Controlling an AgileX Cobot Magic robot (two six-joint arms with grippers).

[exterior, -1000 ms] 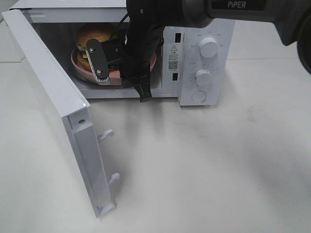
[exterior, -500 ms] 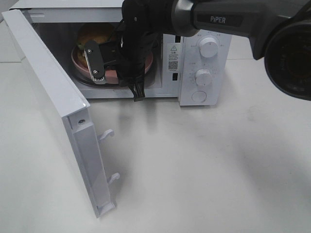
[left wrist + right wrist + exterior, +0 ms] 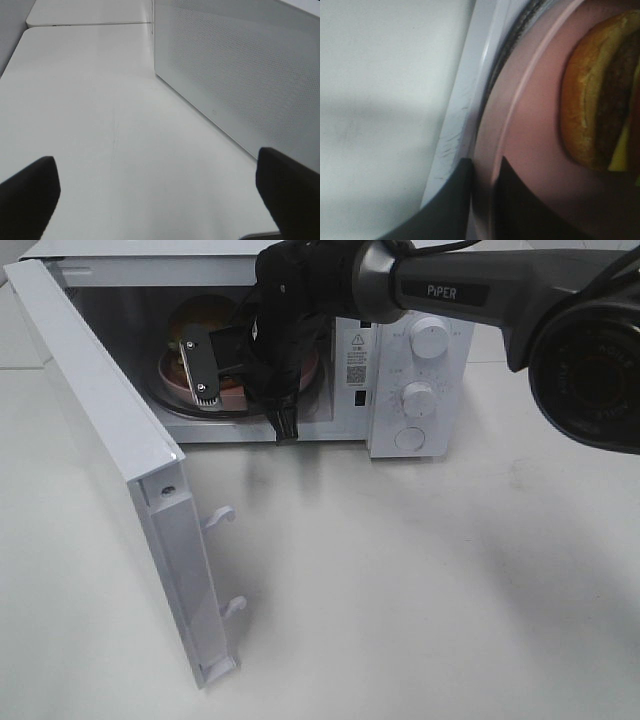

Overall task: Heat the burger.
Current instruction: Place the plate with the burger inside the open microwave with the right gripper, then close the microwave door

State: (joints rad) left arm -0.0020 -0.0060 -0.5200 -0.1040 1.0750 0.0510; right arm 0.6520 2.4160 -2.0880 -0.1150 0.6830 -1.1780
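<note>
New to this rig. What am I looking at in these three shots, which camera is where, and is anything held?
This is a two-armed robot at a white table. The wide picture comes from a camera mounted high, off the arms. The other two come from a camera on each arm's wrist.

On the table stands a white microwave with its door swung open. The right arm reaches inside, where the burger sits on a pink plate.

In the right wrist view, the right gripper has a finger on each side of the plate's rim. Whether it is squeezing is not clear.

The left wrist view shows the left gripper open and empty above the table, beside a white dotted panel.
</note>
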